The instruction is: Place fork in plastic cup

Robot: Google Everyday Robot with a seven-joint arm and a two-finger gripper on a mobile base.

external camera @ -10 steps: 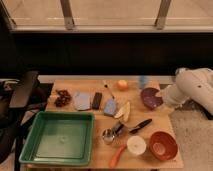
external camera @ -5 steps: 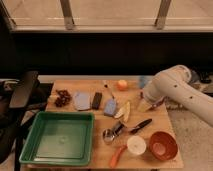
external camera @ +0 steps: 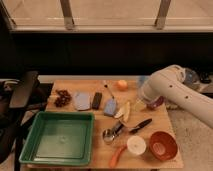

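Wooden tabletop under a dark window, with the white arm reaching in from the right.

At the arm's end the gripper (external camera: 140, 102) hangs with jaws spread wide, holding nothing. It is over the board's right side, just in front of the plastic cup (external camera: 141, 79). The fork (external camera: 106, 90) lies flat well to the jaws' left, near the table's far edge, untouched.

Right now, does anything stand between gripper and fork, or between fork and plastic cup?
The gripper sits right of the fork; nothing visible between. A small orange object lies between fork and plastic cup, which the arm partly hides.
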